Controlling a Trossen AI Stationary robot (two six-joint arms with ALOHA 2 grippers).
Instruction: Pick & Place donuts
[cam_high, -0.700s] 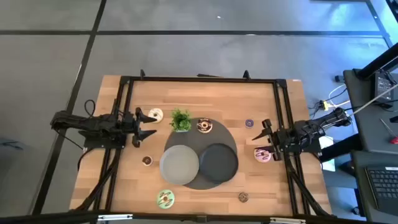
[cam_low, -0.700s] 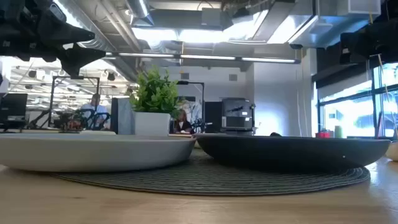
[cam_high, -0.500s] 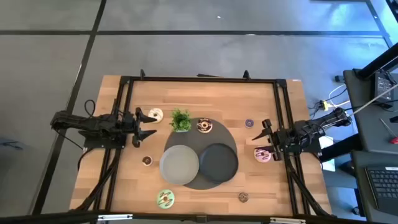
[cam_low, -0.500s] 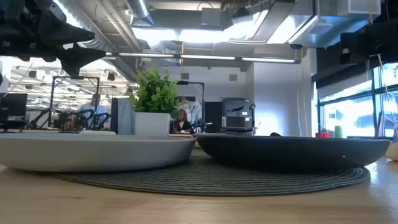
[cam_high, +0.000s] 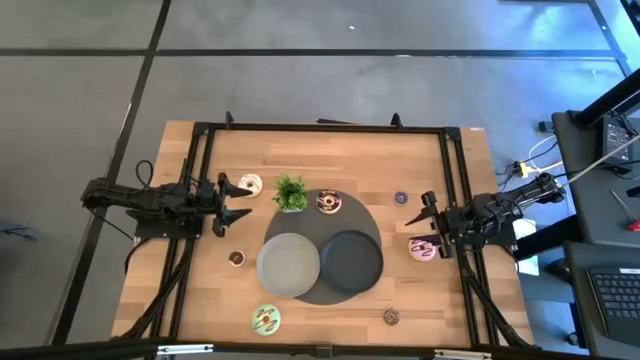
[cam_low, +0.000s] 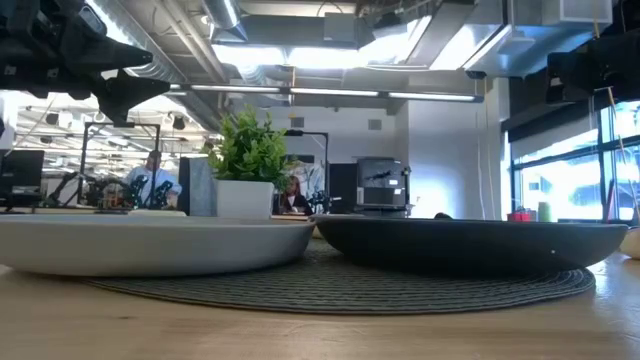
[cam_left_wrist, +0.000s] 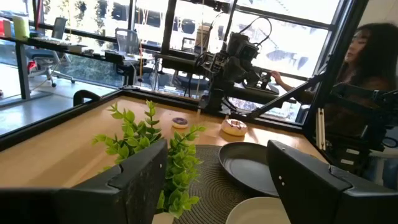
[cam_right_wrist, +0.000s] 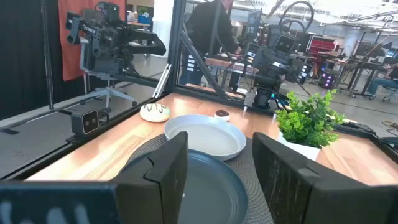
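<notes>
Seven donuts (cam_high: 249, 184), two plates (cam_high: 288, 264), one plant (cam_high: 291, 192)

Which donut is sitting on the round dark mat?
The chocolate-sprinkled donut, at the mat's far edge beside the plant. Every other donut lies on bare wood.

You are looking at two dark, near-black arms built of blocky jointed segments. The left gripper (cam_high: 229, 199) is showing two tapered black fingers (cam_left_wrist: 138, 180) with a finely pebbled surface and angular edges. The right gripper (cam_high: 428, 213) is carrying the same flat, matte pads (cam_right_wrist: 163, 168). Thin black cables are running along both arms toward the table's black frame.
</notes>
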